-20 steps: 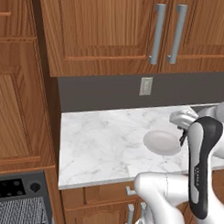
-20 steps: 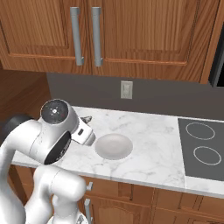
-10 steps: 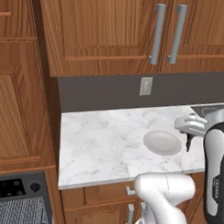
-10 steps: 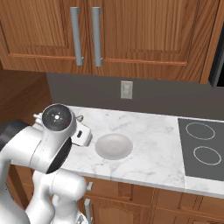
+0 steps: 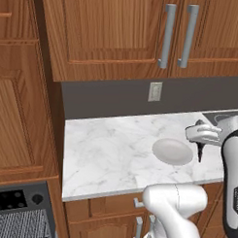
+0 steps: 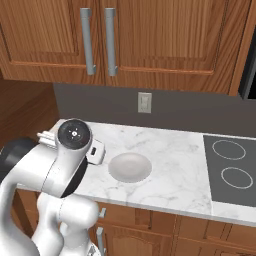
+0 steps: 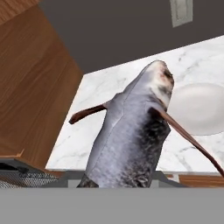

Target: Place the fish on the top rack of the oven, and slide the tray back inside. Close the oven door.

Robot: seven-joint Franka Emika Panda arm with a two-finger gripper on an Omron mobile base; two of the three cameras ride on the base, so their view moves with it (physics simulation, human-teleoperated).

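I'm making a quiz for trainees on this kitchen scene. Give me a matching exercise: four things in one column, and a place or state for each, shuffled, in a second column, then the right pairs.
Things:
1. fish
2. white plate
3. wall outlet
4. cooktop rings

Places or states:
A. on the dark backsplash under the wooden cabinets
B. held in the shut pincer, up off the counter
C. lying bare on the marble counter
D. at the right end of the counter in the right base view

Pairs: 1-B, 2-C, 3-A, 4-D
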